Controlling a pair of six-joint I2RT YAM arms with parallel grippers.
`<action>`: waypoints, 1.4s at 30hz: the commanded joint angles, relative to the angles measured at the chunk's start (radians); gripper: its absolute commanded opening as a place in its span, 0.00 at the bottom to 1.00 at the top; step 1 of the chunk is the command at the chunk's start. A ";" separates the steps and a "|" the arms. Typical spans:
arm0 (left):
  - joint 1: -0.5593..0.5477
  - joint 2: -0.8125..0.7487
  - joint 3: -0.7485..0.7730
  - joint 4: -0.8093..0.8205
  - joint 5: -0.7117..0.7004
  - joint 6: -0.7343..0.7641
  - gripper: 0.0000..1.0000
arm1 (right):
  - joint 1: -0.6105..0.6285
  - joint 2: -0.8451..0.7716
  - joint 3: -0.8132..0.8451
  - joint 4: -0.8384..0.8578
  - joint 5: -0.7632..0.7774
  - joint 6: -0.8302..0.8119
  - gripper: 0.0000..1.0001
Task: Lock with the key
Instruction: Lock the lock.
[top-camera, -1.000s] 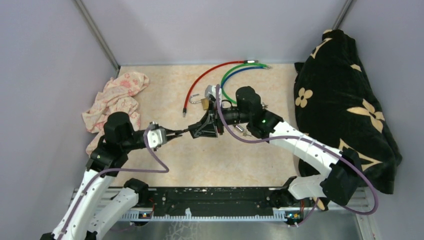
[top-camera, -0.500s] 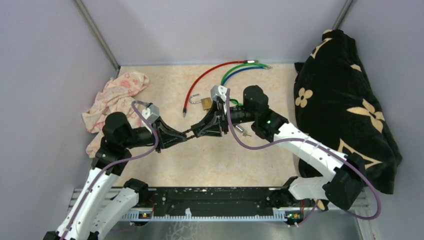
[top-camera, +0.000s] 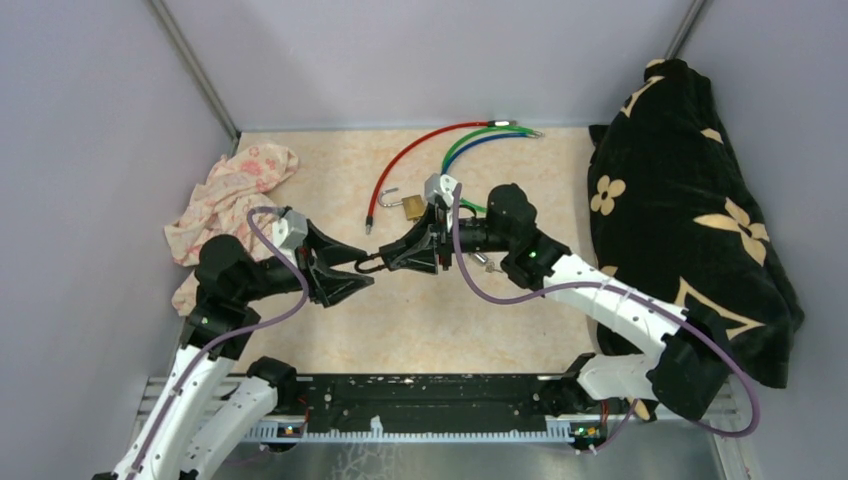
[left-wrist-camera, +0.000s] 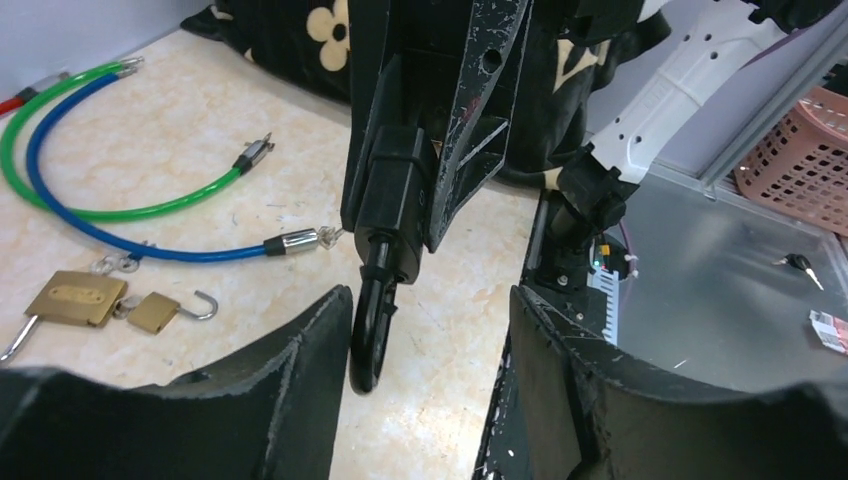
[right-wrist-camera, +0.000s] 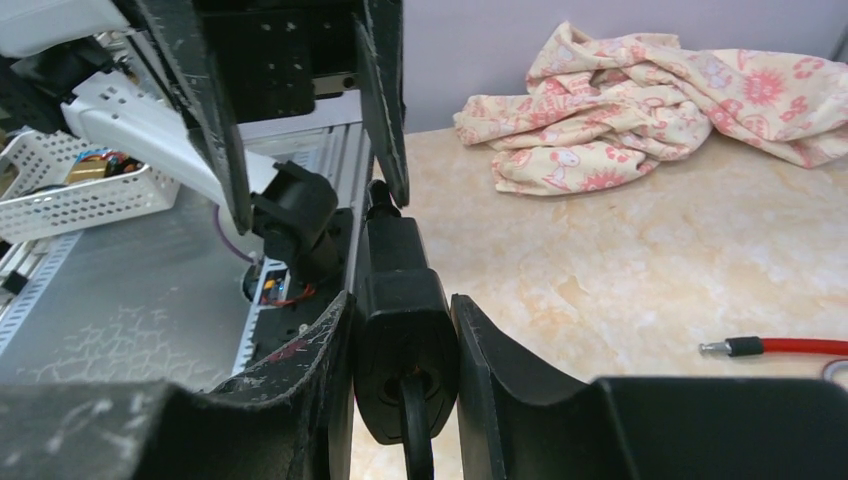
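Note:
My right gripper (top-camera: 398, 257) is shut on a black lock (right-wrist-camera: 404, 322), whose body is squeezed between both fingers; a black cable leaves its rear end. The black key (left-wrist-camera: 369, 335) sticks out of the lock's (left-wrist-camera: 398, 192) front end, its oval head pointing toward my left arm. My left gripper (left-wrist-camera: 430, 345) stands open around that key head (top-camera: 369, 264). The head hangs close to the left finger (left-wrist-camera: 290, 380), and a wide gap separates it from the other finger. Nothing is held by the left gripper (top-camera: 360, 268).
Two brass padlocks (left-wrist-camera: 75, 298) lie open on the beige tabletop beside red (top-camera: 400, 165), green (top-camera: 462, 140) and blue (left-wrist-camera: 120, 240) cables. A pink floral cloth (top-camera: 232, 200) sits at the left wall. A black flowered cushion (top-camera: 690, 220) fills the right side. Small keys (top-camera: 487, 263) lie under the right arm.
My left gripper, shut on the key a second ago, has twisted round and opened, letting go of the key. The right gripper keeps its grip on the lock, shifted slightly.

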 joint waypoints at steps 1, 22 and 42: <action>0.007 -0.047 0.008 -0.015 -0.097 0.024 0.66 | -0.011 -0.075 0.010 0.164 0.051 0.028 0.00; 0.031 -0.038 -0.250 0.511 -0.028 -0.101 0.70 | -0.011 -0.113 -0.039 0.275 0.045 0.122 0.00; 0.030 -0.015 -0.267 0.630 0.047 -0.199 0.00 | -0.011 -0.098 -0.049 0.300 -0.001 0.152 0.00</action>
